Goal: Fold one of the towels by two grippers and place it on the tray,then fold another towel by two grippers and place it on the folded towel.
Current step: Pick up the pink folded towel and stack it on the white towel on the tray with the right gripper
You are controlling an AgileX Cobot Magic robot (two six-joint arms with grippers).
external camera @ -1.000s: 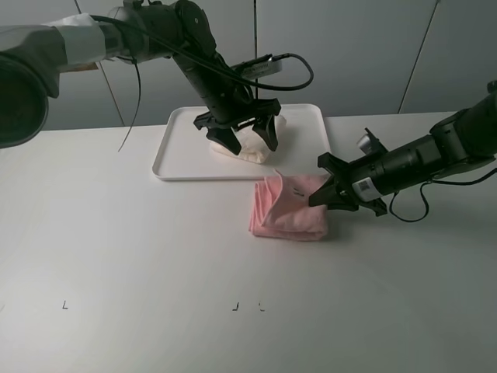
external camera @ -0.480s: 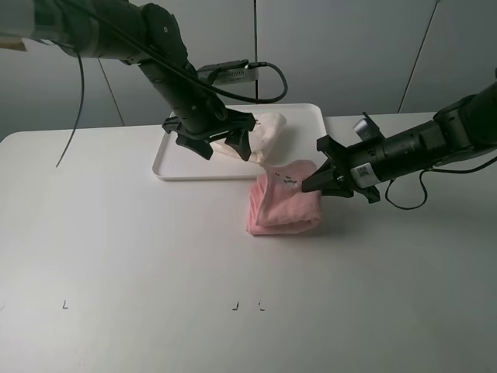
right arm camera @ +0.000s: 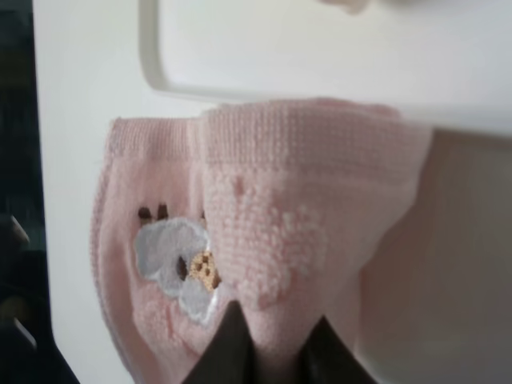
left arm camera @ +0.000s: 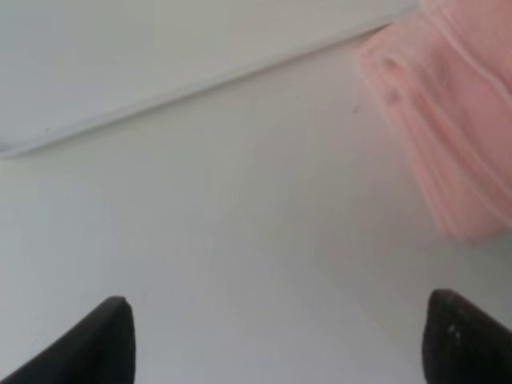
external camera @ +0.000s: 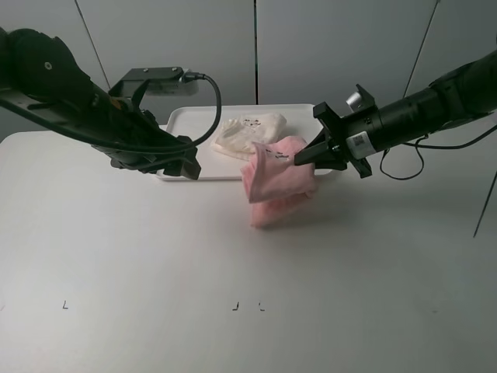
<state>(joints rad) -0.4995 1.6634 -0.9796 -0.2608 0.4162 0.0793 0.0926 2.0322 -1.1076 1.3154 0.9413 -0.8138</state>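
Black right gripper [external camera: 304,158] is pinched tight on the folded pink terry towel [external camera: 273,185], now lifted off the white table [external camera: 155,264], hanging beside the white rectangular plastic tray [external camera: 200,118]. Cream folded towel [external camera: 247,130] sits in that tray. Left gripper [external camera: 190,165] has backed off the tray, fingers spread; the pink towel's underside is hidden.

Broad matte white tabletop [external camera: 155,256] filling the view, small black corner marks [external camera: 65,305] near its front edge, pale grey panelled wall [external camera: 334,47] behind, thin dark seams, soft even light
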